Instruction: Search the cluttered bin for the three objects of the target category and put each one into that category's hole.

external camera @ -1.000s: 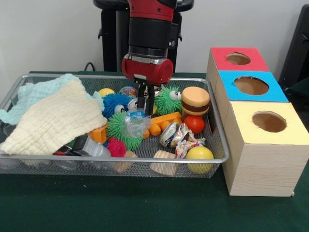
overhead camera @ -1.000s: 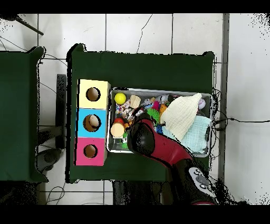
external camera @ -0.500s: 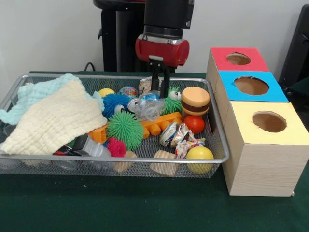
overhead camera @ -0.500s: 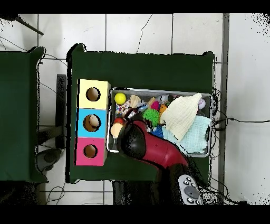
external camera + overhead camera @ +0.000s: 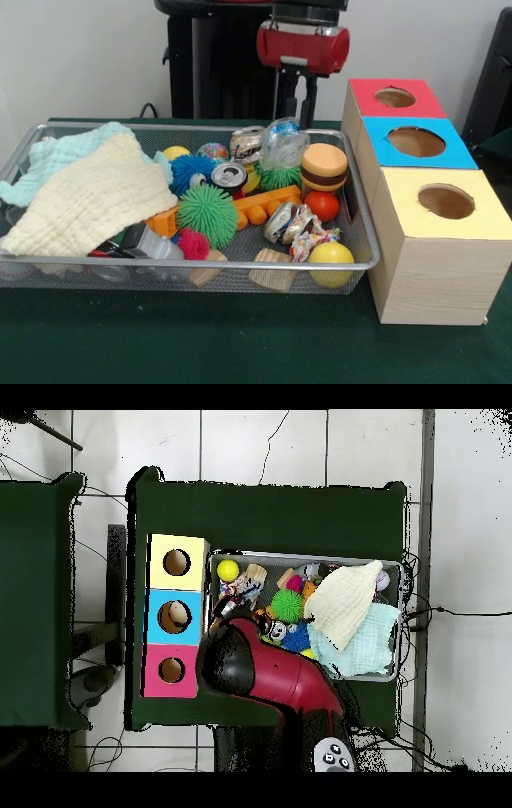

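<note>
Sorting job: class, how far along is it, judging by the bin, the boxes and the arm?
Possibly done: something pale lies in the blue box's hole. In hand: the end effector holds a crumpled clear plastic bottle above the bin. Left: dropping it into a hole; cans remain among the clutter.

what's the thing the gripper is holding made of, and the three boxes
The crumpled bottle in the gripper looks like thin clear plastic: see-through, glossy, dented. The boxes look like pale wood or wood-print board, judging by the grain, with matte coloured tops.
</note>
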